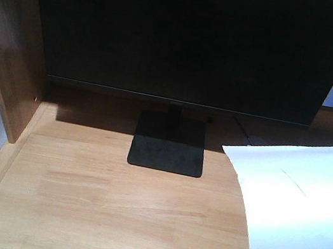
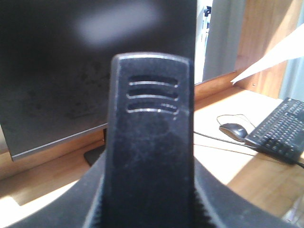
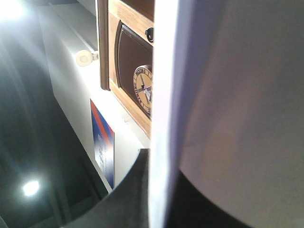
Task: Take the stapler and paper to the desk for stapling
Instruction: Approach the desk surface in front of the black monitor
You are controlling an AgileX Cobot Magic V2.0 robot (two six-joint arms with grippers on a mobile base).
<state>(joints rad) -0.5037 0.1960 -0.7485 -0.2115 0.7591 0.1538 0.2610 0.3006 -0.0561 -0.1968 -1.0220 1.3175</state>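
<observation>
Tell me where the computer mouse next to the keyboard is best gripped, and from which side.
Grip the mouse across its two long sides, near the middle, coming down from above. It lies flat on the desk, low and rounded, so probably only those sides give opposed faces. The keyboard lies close beside it, so a sideways approach looks crowded.

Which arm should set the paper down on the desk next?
Right. The paper fills its wrist view and reaches over the desk from the right; the left wrist view shows the stapler close up.
</observation>
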